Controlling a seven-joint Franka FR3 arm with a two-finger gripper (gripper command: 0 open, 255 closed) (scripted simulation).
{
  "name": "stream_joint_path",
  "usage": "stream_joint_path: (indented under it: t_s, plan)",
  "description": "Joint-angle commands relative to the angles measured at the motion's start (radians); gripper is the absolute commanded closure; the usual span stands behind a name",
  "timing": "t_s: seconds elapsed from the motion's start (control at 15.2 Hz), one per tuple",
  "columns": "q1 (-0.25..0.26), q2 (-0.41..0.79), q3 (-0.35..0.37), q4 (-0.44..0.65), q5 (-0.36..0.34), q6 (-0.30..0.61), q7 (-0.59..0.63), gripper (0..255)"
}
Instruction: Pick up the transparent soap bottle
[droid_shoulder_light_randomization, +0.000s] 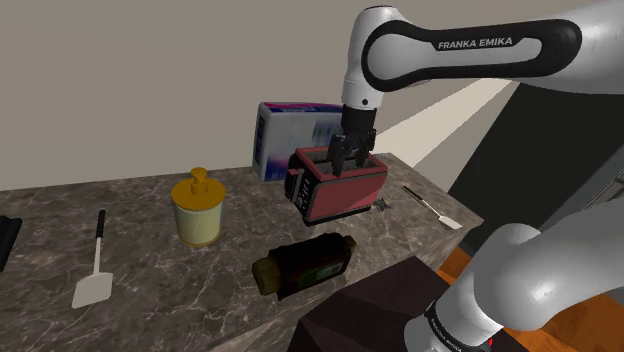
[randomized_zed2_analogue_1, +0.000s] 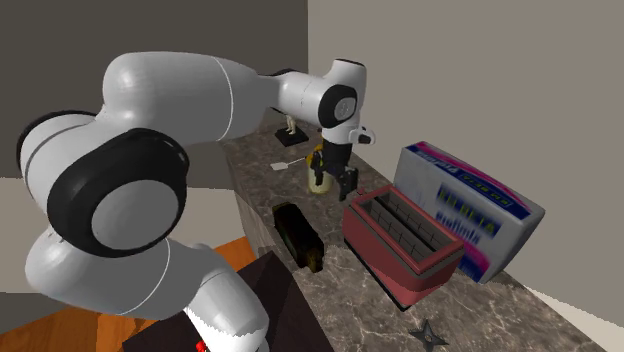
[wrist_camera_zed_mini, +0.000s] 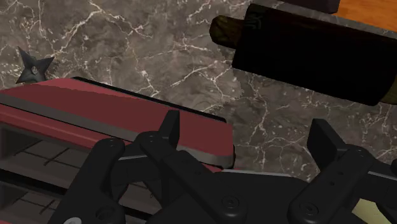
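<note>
Two black fingers of the hand (droid_shoulder_light_randomization: 352, 152) stand wide apart, holding nothing, just above one end of the red toaster (droid_shoulder_light_randomization: 345, 190). In the wrist view we see one finger over the toaster's rim and the other over bare bench (wrist_camera_zed_mini: 127, 38). The soap bottle (droid_shoulder_light_randomization: 198, 208), yellowish with a pump top, stands upright well to the shoulder view's left of the toaster, untouched. In front of the toaster, toward the bench's near edge, a dark bottle (droid_shoulder_light_randomization: 305, 265) lies on its side. Behind the toaster stands a blue-and-white box (droid_shoulder_light_randomization: 295, 130). A small dark star (wrist_camera_zed_mini: 32, 65) lies beside the toaster. A white spatula (droid_shoulder_light_randomization: 93, 270) lies farther from the toaster than the soap bottle.
</note>
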Motion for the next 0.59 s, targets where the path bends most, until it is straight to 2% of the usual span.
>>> stream_joint_path:
  t_s: [0.0,0.53]
  plan:
    - [0.014,0.061,0.028,0.046,0.014,0.020,0.039,0]
    - [0.057,0.320,0.113,0.261,0.016,0.082,0.173,0]
